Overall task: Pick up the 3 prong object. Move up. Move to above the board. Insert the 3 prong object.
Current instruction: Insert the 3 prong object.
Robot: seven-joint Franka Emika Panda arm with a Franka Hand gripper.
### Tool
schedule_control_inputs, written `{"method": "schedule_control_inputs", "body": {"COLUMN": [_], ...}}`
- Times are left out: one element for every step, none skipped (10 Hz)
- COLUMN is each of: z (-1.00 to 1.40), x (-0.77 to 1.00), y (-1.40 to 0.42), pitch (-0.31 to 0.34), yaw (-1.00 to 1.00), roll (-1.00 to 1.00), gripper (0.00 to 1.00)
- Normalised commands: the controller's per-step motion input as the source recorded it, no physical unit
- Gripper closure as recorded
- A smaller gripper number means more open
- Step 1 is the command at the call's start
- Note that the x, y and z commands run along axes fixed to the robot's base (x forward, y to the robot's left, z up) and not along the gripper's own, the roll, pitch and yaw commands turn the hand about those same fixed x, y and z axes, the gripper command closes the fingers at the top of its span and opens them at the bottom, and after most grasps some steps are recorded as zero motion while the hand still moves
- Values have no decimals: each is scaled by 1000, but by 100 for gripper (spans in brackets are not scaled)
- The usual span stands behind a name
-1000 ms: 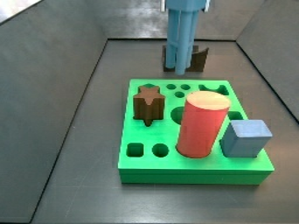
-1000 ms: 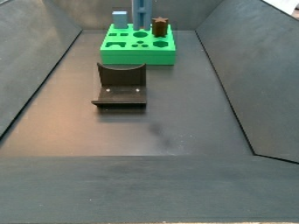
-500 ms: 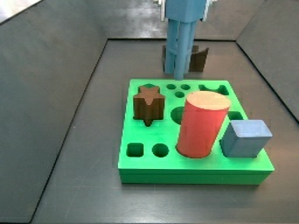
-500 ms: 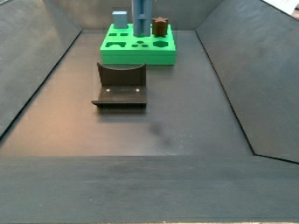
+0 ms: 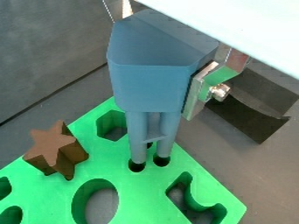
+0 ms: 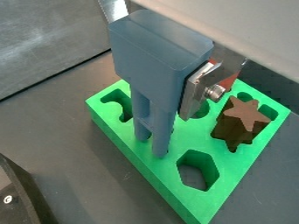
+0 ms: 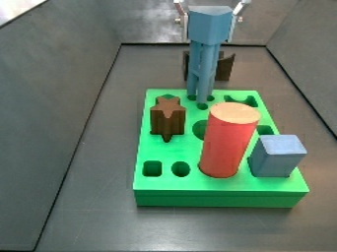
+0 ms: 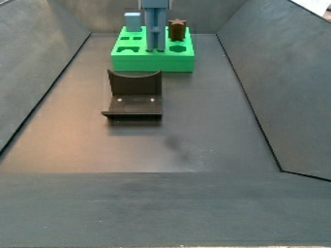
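The 3 prong object (image 7: pixel 206 51) is a tall steel-blue piece standing upright over the far part of the bright green board (image 7: pixel 218 187). Its prongs hang just above small holes in the board, as both wrist views show (image 5: pixel 149 153) (image 6: pixel 149 131). My gripper (image 7: pixel 208 12) is above the board and shut on the piece's blocky upper body. One silver finger (image 5: pixel 208 85) presses on its side, also seen in a wrist view (image 6: pixel 201 86); the opposite finger is hidden. In a side view the piece (image 8: pixel 153 24) hangs just above the board (image 8: pixel 155 60).
A red cylinder (image 7: pixel 228 141), a light-blue cube (image 7: pixel 279 155) and a brown star (image 7: pixel 166 115) stand in the board. A dark brown notched piece (image 7: pixel 227 67) is behind it. The fixture (image 8: pixel 134 92) stands on the floor beside the board. Grey sloping walls enclose the floor.
My gripper has come straight down with the 3 prong object. Its prongs, earlier above the board's far edge, are now just above the board's holes.
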Motion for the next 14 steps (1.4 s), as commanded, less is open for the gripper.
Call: {"method": "schedule_control_inputs", "body": {"z": [0, -20, -14, -37, -117, -203, -220, -151, -143, -174, -120, -106, -200, -277], "x": [134, 186, 183, 137, 54, 54, 11, 0, 0, 0, 11, 34, 0, 51], "y": [-60, -74, -69, 0, 0, 0, 0, -20, -23, -46, -151, -54, -74, -126], "pitch": [-16, -36, -34, -4, 0, -10, 0, 0, 0, 0, 0, -4, -4, 3], "yaw": [-57, -34, -31, 0, 0, 0, 0, 0, 0, 17, 0, 0, 0, 0], "roll": [0, 0, 0, 0, 24, 60, 89, 64, 73, 93, 43, 3, 66, 241], "gripper": [100, 100, 100, 100, 100, 100, 100, 100, 100, 100, 100, 100, 100, 100]}}
